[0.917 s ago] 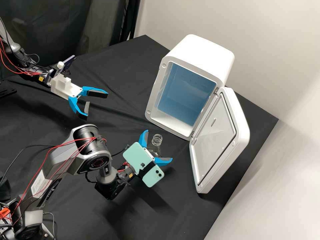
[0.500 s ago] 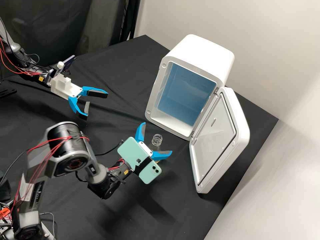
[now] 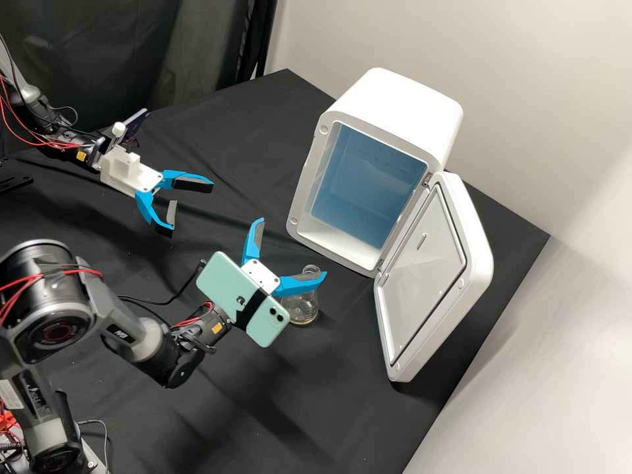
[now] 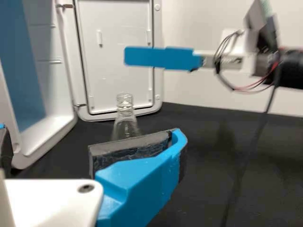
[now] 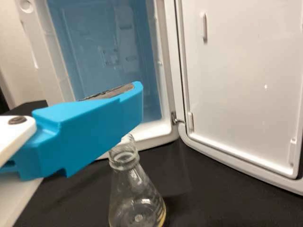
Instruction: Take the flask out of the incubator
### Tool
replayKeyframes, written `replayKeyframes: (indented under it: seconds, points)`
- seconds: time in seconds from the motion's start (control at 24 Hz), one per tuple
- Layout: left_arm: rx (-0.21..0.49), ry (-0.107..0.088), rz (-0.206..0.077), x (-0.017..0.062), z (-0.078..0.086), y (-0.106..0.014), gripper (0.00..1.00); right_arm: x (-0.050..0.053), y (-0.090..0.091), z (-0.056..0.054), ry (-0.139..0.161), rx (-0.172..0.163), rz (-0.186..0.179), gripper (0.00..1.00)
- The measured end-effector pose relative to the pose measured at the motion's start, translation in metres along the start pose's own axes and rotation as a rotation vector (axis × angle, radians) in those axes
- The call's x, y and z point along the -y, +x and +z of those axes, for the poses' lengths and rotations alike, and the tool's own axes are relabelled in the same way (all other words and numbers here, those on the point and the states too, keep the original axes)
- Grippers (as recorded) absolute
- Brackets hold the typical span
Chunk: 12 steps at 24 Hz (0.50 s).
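My right claw hangs spread wide and empty, its 2 blue fingers apart, just above and to the left of the small clear glass conical flask. The flask stands upright on the black cloth-covered bench, outside the white box incubator with the blue interior. It sits just near of the incubator's open mouth and left of the swung-out white door. In my right wrist view the flask's open neck sits just under 1 finger; I can't tell whether they touch.

My left claw is also splayed and holds nothing, well apart to the far left.

I judge the flask to be light, rigid and breakable, and its glass will be slick against my pads. The cone widens downward, so a squeeze on the sloped wall could push it out of my hold. The narrow neck below the lip looks like the best place to hold it: straight-sided, slim enough to sit between my fingers, with the rim as a stop. I'd close gently and keep it upright. It has no stopper.
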<state>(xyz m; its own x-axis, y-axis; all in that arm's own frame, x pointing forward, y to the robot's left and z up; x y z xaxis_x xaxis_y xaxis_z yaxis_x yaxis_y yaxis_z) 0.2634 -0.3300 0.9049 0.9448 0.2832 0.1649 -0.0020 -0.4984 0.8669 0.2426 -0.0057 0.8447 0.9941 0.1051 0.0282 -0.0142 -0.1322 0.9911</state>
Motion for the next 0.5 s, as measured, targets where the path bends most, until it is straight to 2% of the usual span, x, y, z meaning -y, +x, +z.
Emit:
replayKeyframes:
  seconds: [0.08, 0.21, 0.25, 0.33, 0.42, 0.46, 0.5]
  points:
    - [-0.011, 0.027, 0.011, 0.0029, 0.002, -0.003, 1.00, 0.000, -0.003, -0.005, -0.009, -0.014, 0.003, 1.00]
    - [0.001, 0.030, 0.028, 0.0045, 0.005, -0.007, 1.00, 0.000, -0.004, -0.008, -0.017, -0.021, 0.009, 1.00]
    - [-0.001, 0.036, 0.036, 0.0048, 0.008, -0.007, 1.00, -0.001, -0.004, -0.010, -0.021, -0.023, 0.023, 1.00]
    - [-0.014, 0.043, 0.049, 0.0049, 0.010, -0.009, 1.00, -0.001, -0.006, -0.011, 0.002, -0.003, 0.063, 1.00]
    - [-0.026, 0.048, 0.078, 0.0047, 0.013, -0.010, 1.00, -0.002, -0.009, -0.010, 0.024, 0.018, 0.097, 1.00]
    - [-0.024, 0.047, 0.091, 0.0055, 0.014, -0.012, 1.00, -0.002, -0.009, -0.009, 0.039, 0.023, 0.106, 1.00]
    - [-0.018, 0.039, 0.108, 0.0062, 0.015, -0.015, 1.00, -0.003, -0.009, -0.009, 0.072, 0.023, 0.109, 1.00]
